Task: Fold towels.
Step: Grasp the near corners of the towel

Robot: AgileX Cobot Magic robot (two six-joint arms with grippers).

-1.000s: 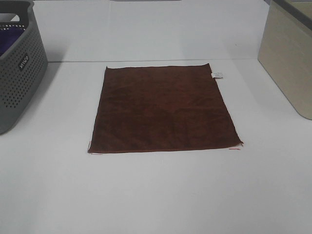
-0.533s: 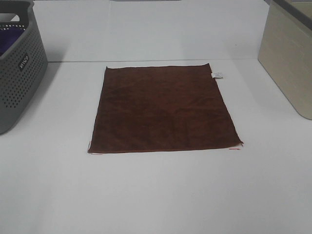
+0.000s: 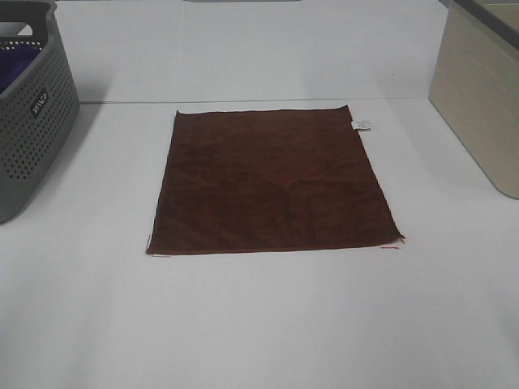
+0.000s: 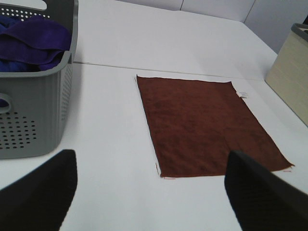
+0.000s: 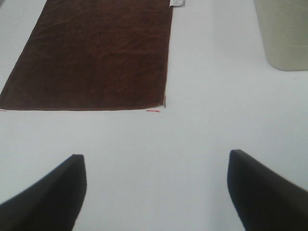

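The left fingers (image 4: 45,192) stand wide apart with nothing between them, two dark tips over bare white bench (image 4: 115,202). The right fingers (image 5: 48,192) are spread just as wide and are likewise empty, with only bench surface in the gap. Neither pair touches any cloth.

Just beyond the right fingers runs the near edge of the towel (image 5: 91,53), a dark reddish-brown square spread flat in a single layer on the bench. Its near right corner lies ahead of that gap, and most of the cloth reaches past the inner finger toward the other arm. A short red thread (image 5: 153,111) trails from this corner onto the bench. From the left fingers the towel lies ahead and toward the inner tip, its near left corner roughly in line with the middle of their gap.

Farther out, near the towel's far right corner, a small white tag (image 3: 362,124) sticks out from the side edge.

On the outer side of the left fingers, well apart from the towel, stands a grey perforated basket (image 4: 33,115). It holds bunched purple cloth (image 4: 29,43); whether that is one piece or several I cannot tell. Ahead of the right fingers and to their outer side, a beige bin (image 5: 284,33) stands on the bench, clear of the towel.
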